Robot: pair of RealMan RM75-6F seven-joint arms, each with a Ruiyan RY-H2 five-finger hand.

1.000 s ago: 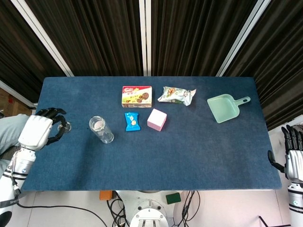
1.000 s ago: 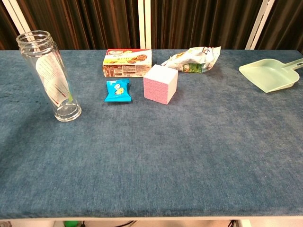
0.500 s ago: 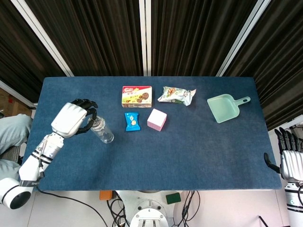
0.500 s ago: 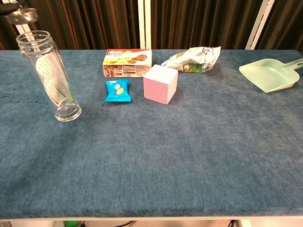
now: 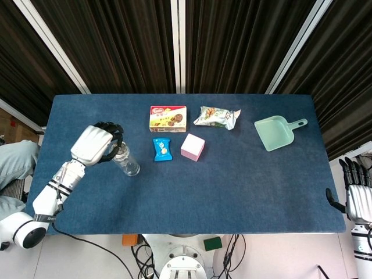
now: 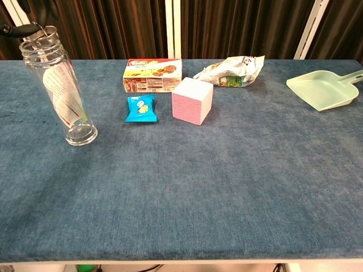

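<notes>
A clear glass bottle [image 5: 127,162] stands open-mouthed on the left of the blue table [image 5: 232,192]; in the chest view the bottle [image 6: 61,93] has a printed label inside. My left hand [image 5: 95,144] hovers right over its mouth and pinches a small round metal lid [image 6: 37,32], which sits at the bottle's rim. Only the fingertips [image 6: 12,28] of that hand show in the chest view. My right hand [image 5: 357,196] hangs off the table's right edge with fingers straight and apart, holding nothing.
A biscuit box [image 5: 168,118], a blue sachet [image 5: 163,149], a pink cube [image 5: 192,146] and a crumpled snack bag [image 5: 217,117] lie mid-table behind and right of the bottle. A pale green dustpan [image 5: 276,132] rests at the far right.
My left hand carried the metal lid from the table's left edge rightward to the bottle and lowered it to the mouth. The right hand barely shifted.
</notes>
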